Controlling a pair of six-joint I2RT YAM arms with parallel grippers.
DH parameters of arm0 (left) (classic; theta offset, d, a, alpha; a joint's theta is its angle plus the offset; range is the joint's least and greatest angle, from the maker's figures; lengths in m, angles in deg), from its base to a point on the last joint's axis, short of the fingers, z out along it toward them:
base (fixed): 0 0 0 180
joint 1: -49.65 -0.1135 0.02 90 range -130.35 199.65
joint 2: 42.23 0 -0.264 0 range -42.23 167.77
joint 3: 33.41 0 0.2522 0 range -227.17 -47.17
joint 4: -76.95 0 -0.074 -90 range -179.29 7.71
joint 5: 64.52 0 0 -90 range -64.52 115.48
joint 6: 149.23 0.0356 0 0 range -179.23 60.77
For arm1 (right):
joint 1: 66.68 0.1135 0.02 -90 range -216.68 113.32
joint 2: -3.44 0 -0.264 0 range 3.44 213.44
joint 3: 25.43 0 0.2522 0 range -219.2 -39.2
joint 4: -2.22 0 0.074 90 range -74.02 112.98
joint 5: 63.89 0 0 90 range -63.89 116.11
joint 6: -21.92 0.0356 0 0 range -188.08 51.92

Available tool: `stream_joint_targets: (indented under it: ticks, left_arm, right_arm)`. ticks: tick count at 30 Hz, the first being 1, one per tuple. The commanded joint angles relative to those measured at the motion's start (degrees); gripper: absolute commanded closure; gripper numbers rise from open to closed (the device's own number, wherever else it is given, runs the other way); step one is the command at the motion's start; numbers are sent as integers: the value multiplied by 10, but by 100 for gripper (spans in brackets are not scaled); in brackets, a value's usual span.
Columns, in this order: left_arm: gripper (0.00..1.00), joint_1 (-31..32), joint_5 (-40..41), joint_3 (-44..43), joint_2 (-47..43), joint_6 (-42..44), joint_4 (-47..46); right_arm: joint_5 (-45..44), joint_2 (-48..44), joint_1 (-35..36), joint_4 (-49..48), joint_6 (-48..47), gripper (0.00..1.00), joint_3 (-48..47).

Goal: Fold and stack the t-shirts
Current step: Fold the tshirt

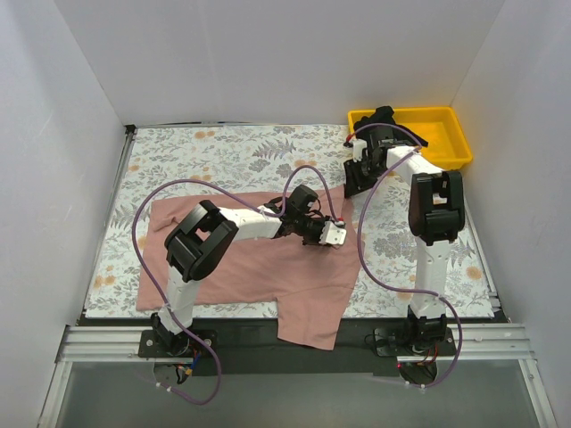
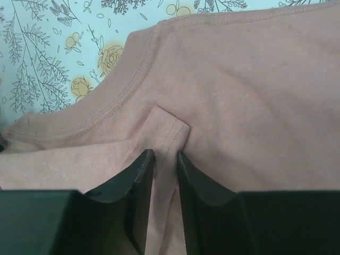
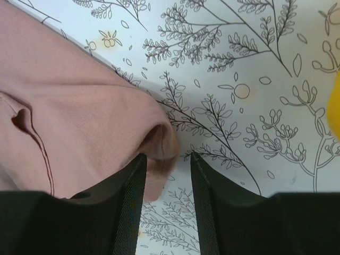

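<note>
The dusty pink t-shirt (image 1: 250, 267) lies spread over the floral cover, one part hanging over the near edge. My left gripper (image 1: 332, 234) is over its right side. In the left wrist view it (image 2: 166, 155) is shut on a raised fold of pink cloth (image 2: 255, 79) just below the collar (image 2: 106, 101). My right gripper (image 1: 352, 187) is at the shirt's far right corner. In the right wrist view it (image 3: 166, 156) is open, with a rolled pink edge (image 3: 159, 143) against its left finger. The black t-shirt (image 1: 382, 116) lies bunched in the yellow bin.
The yellow bin (image 1: 446, 143) stands at the far right corner, and its edge shows in the right wrist view (image 3: 336, 106). The floral table cover (image 1: 223, 156) is bare behind the pink shirt. White walls enclose the table on three sides.
</note>
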Motion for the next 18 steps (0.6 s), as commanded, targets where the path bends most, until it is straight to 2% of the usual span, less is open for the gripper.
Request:
stream_joint_targets:
  ticks: [1,5,7,10,14,18]
  left_arm:
    - [78,0,6,-15,-2,4,-8]
    - [87,0,11,-15,1,9,-8]
    - [98,0,11,-15,0,8,-10]
    - [100,0,3,-2,-14,-5,-28]
    - [100,1,-22,8,-53,-28,-29]
    - [100,1,-31,22,-78,-32,-29]
  right_arm:
    - [-5,17,7,-15,-5,54,-15]
    - [-5,19,8,-19,-4,54,-18]
    - [-6,23,8,-20,-5,54,-22]
    - [-9,27,8,-21,-7,65,-25]
    - [-17,38,8,-22,-6,86,-37]
    - [-26,40,8,-25,0,91,-38]
